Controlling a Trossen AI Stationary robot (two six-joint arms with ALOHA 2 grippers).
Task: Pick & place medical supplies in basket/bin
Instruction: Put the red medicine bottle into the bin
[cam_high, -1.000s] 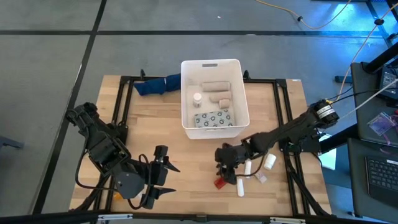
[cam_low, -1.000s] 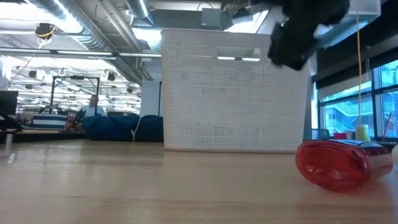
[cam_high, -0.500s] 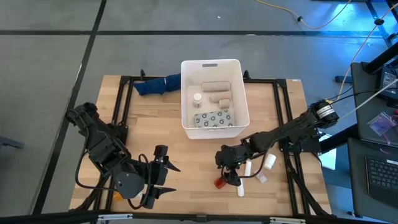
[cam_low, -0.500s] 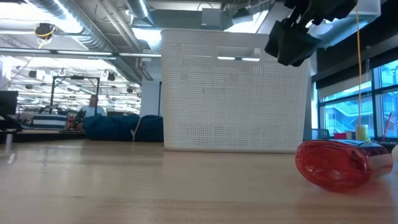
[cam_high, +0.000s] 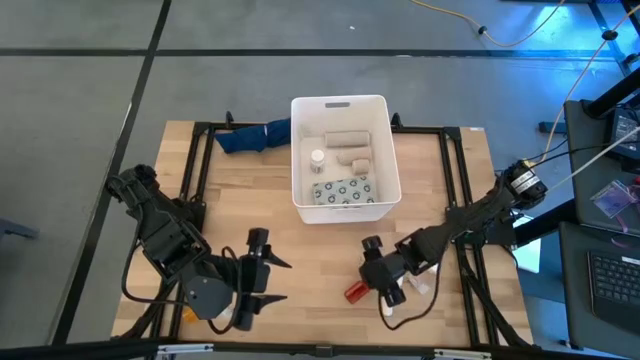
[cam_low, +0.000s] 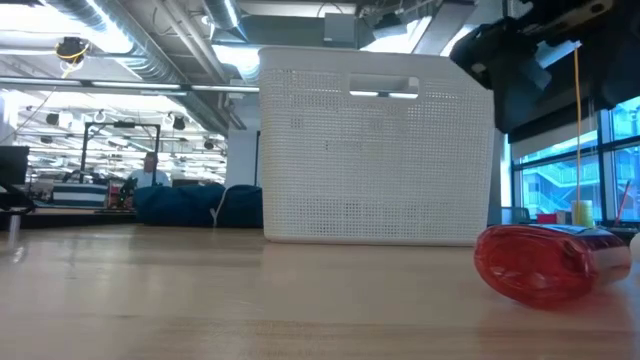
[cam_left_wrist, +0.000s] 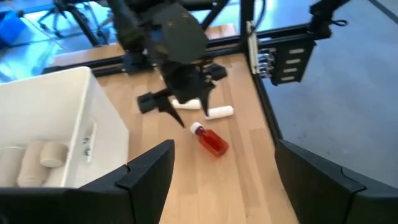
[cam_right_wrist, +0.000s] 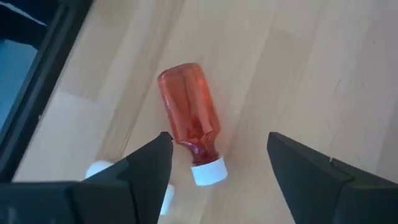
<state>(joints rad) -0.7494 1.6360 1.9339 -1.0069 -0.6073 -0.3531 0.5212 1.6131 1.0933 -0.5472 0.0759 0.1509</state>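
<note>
High view: my right gripper (cam_high: 372, 262) hovers beside the red bottle (cam_high: 354, 292), near the white tub (cam_high: 394, 170); my left gripper (cam_high: 258, 278) waits open. Low view: bottle lies on its side. Right wrist view: fingers spread wide, empty, bottle (cam_right_wrist: 189, 122) between.

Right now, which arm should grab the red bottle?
Right. The right gripper hovers open beside the red bottle, which lies on its side between its fingers in the right wrist view. The left gripper waits farther off, near the table's front left.
</note>
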